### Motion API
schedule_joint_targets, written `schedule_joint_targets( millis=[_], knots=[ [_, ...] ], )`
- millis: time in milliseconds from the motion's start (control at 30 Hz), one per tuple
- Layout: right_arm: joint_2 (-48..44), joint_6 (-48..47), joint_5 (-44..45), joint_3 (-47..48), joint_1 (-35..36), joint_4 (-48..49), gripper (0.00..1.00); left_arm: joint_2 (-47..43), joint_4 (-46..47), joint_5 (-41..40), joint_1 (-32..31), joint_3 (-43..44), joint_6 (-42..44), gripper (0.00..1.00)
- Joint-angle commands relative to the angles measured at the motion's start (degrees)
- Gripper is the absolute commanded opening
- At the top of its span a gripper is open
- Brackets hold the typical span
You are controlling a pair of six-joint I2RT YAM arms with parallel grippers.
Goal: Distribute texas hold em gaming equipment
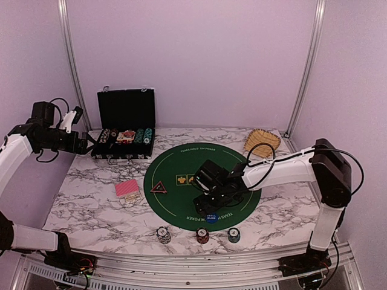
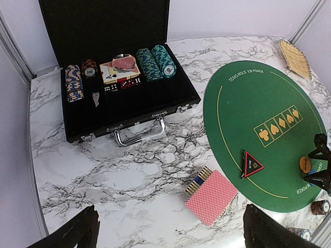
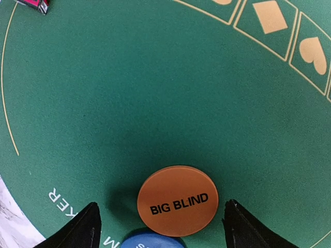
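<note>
Green felt mat (image 3: 155, 93), orange button (image 3: 177, 200) flanked by released right pincer (image 3: 162, 203), left pincer (image 2: 170, 206) released too

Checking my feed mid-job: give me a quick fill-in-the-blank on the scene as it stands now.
The orange button reads BIG ____.
The right gripper's jaws stand ____ on either side of it.
The triangle marker lies on the green ____.
Missing words: BLIND; open; mat.
</note>
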Motion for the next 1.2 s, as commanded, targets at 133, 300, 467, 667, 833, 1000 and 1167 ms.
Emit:
schedule_joint_targets(
  millis=[133,300,467,667,833,1000,1167],
  knots=[
    [-0.2,2.3,0.7,-0.9,-0.3,0.6,0.72,-0.3,-1.8,1.5,0.2,1.6,0.6,0.99],
    [-0.9,3.2,0.6,-2.8,-0.3,1.4,0.71,-0.2,-1.8,2.0,0.2,1.6,0.5,0.99],
    [-1.0,4.1,-0.2,-4.2,-0.3,2.5,0.65,-0.5,-2.0,1.9,0.2,1.6,0.6,0.99],
    [0.1,4.5,0.5,-3.7,-1.1,3.5,0.48,-1.2,-2.0,3.8,0.2,1.5,0.5,0.99],
    [1.2,3.2,3.0,-1.5,-2.7,3.2,0.45,-0.9,-2.0,4.0,0.3,1.9,0.2,0.99],
    [3.3,0.7,5.1,2.4,-5.2,2.6,0.42,-0.3,-2.3,3.3,0.2,2.3,0.2,0.99],
    [4.7,-0.9,5.1,5.3,-6.2,2.1,0.56,-0.8,-2.9,2.6,0.2,2.5,0.9,0.99]
  ],
)
